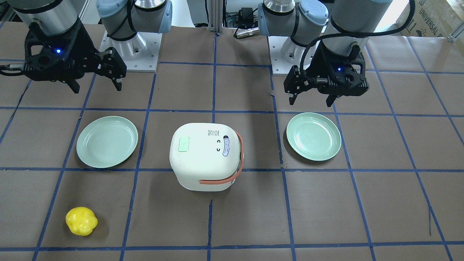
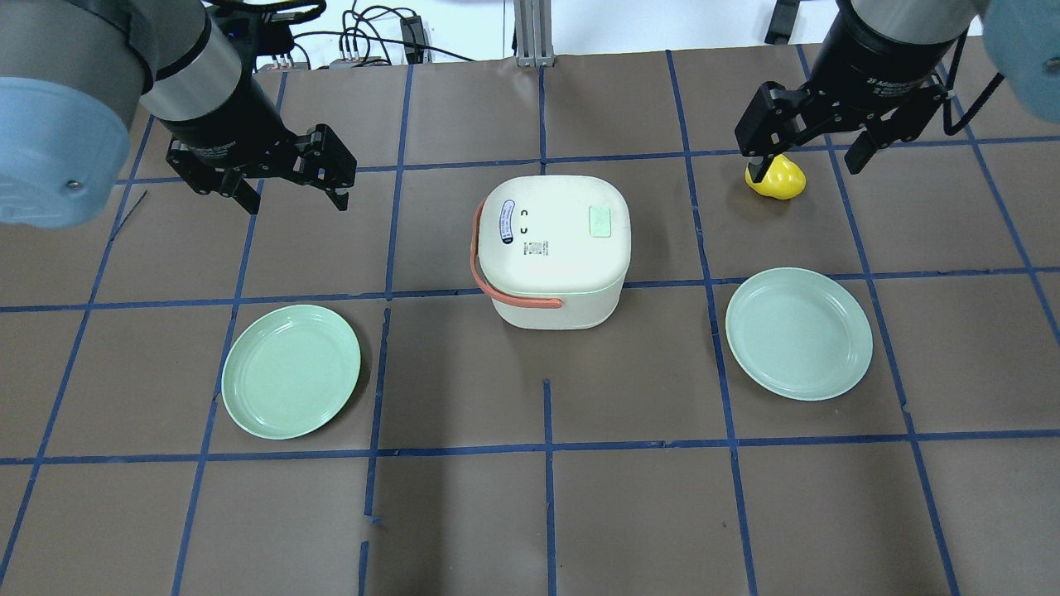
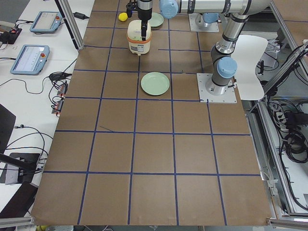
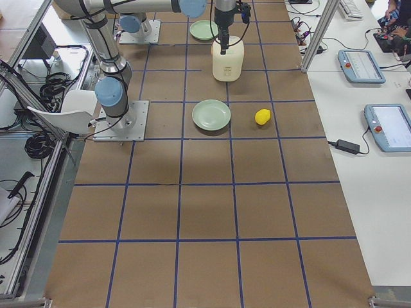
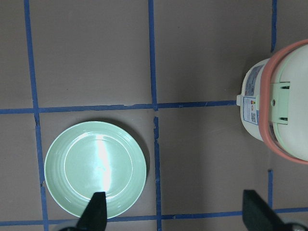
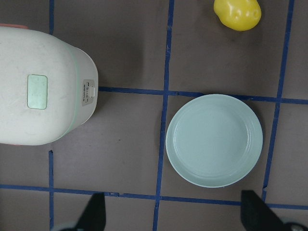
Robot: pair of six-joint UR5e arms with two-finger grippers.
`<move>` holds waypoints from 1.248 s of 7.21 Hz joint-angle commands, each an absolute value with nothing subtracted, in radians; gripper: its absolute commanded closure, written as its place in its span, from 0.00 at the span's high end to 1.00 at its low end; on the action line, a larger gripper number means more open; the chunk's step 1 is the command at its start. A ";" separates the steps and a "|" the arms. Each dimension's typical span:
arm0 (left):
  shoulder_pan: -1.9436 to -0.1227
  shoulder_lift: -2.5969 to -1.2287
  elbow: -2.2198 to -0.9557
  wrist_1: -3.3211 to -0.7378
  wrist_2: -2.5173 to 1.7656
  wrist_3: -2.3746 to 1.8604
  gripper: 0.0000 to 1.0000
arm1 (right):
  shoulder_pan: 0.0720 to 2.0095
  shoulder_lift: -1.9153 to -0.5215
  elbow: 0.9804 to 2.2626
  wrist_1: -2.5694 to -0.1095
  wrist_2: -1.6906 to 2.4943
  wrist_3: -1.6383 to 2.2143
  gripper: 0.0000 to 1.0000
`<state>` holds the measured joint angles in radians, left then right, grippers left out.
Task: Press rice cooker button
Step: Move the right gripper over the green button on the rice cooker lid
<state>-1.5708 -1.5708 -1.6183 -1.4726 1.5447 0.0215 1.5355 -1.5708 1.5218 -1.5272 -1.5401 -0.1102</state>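
The white rice cooker (image 2: pixel 553 248) with an orange handle stands at the table's middle, lid shut. A pale green patch (image 2: pixel 599 222) sits on its lid. In the right wrist view a small button strip (image 6: pixel 88 91) shows on the cooker's (image 6: pixel 41 91) side wall, facing the right plate. My left gripper (image 2: pixel 291 197) is open and empty, hovering left of the cooker and apart from it. My right gripper (image 2: pixel 803 161) is open and empty, hovering to the cooker's far right, above the table near the right plate.
Two empty pale green plates lie on the table, one on my left (image 2: pixel 291 370) and one on my right (image 2: pixel 799 333). A yellow lumpy object (image 2: pixel 776 179) lies beyond the right plate. Blue tape lines grid the brown table.
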 commanded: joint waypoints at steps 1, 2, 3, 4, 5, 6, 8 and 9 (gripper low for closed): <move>-1.571 -1.571 -1.618 -1.473 1.545 0.021 1.00 | 1.536 -1.571 1.520 -1.528 -1.540 -0.110 1.00; -1.571 -1.571 -1.618 -1.473 1.545 0.021 1.00 | 1.537 -1.571 1.514 -1.529 -1.540 -0.113 1.00; -1.571 -1.571 -1.618 -1.473 1.545 0.021 1.00 | 1.548 -1.560 1.511 -1.558 -1.537 -0.091 1.00; -1.571 -1.571 -1.618 -1.473 1.545 0.021 1.00 | 1.572 -1.554 1.508 -1.565 -1.510 -0.030 0.99; -1.571 -1.571 -1.618 -1.473 1.543 0.021 1.00 | 1.615 -1.545 1.494 -1.574 -1.459 0.032 0.95; -1.569 -1.571 -1.618 -1.473 1.545 0.021 1.00 | 1.668 -1.505 1.479 -1.588 -1.453 0.101 0.94; -1.569 -1.571 -1.618 -1.473 1.543 0.021 1.00 | 1.764 -1.410 1.454 -1.702 -1.453 0.164 0.67; -1.569 -1.571 -1.618 -1.473 1.543 0.021 1.00 | 1.773 -1.373 1.463 -1.709 -1.450 0.164 0.34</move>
<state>-1.5698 -1.5708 -1.6183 -1.4727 1.5433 0.0215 1.7444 -1.4253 1.4619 -1.6749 -1.4526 0.1474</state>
